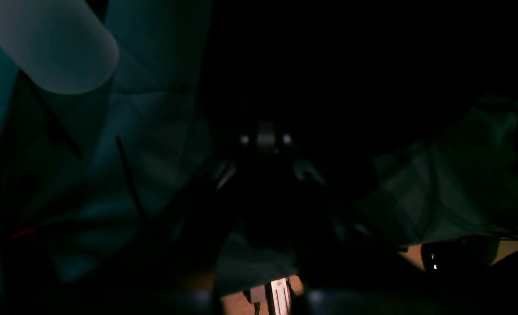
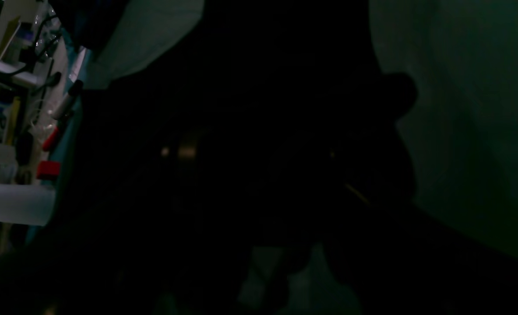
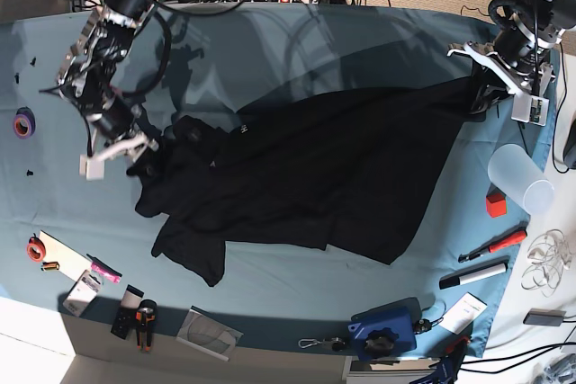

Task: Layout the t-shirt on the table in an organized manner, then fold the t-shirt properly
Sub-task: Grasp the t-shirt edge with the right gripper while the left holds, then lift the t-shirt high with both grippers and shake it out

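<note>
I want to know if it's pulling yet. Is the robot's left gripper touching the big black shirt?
Touching. In the base view the left gripper is shut on the edge of the big black cloth t-shirt, lifting that corner off the teal table.

Both arms are built of black segments with silvery-white brackets and plates at the joints. The right arm [image 3: 103, 51], over the table's left edge in the base view, carries looping black cables along its links and ends in pale white finger plates at the right gripper [image 3: 115, 152]. The left arm [image 3: 520, 15], near the far right corner, shows a small green light on its upper housing, dark cabling, and white angular jaw plates at the left gripper [image 3: 498, 87].
</note>
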`<state>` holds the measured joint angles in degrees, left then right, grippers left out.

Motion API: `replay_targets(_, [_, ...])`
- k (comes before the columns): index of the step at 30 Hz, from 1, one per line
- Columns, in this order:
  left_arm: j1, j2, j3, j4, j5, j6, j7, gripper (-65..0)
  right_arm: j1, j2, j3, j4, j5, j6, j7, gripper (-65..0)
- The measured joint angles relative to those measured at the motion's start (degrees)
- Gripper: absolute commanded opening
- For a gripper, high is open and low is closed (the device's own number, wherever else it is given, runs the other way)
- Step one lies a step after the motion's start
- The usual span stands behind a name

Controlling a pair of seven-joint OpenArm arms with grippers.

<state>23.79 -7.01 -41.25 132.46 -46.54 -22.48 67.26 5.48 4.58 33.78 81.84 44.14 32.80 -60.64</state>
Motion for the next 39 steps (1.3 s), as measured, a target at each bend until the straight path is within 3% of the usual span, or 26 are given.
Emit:
replay_targets(4, [0.00,0.02,0.00,0.00,0.00,0.00,-0.02,-65.0,0.35,0.00,0.00,0.00,-1.73,0.00,0.02,-54.8])
replay_targets(8, [0.00,0.02,0.00,0.00,0.00,-0.35,-0.11,-65.0,0.24,0.02,0.00,0.00,-3.63,-0.02,-0.15,-64.6])
replay_targets(10, [0.37,0.02,0.00,-0.02,0.02,-3.65,-2.49,-65.0,0.26,0.00,0.00,0.00,-3.65,-0.02,-0.11,-65.0])
replay_targets(13, [1.64,0.00,0.00,0.00,0.02,-6.05,-6.38,-65.0,0.26,0.02,0.00,0.00,-3.65,-0.02,0.04,-65.0])
replay_targets(26, [7.96,0.02,0.00,-0.07,-0.02,-6.05,-7.82,-65.0,0.24,0.15,0.22,0.37,-3.69,-0.02,-0.07,-65.0])
replay_targets(31, [7.96,0.02,0.00,-0.07,-0.02,-6.03,-7.82,-65.0,0.28,0.22,4.07,7.19,-3.54,0.26,-1.51,-65.0])
replay_targets(34, [7.93,0.20,0.00,-0.07,-0.02,-5.84,-7.85,-65.0,-0.17,1.90,5.60,10.75,-3.34,1.49,-3.10,-65.0])
replay_targets(39, [7.96,3.45,0.00,-0.07,-0.20,-5.64,-7.82,-65.0,-3.52,6.69,7.87,13.22,-1.84,1.86,-3.02,-65.0])
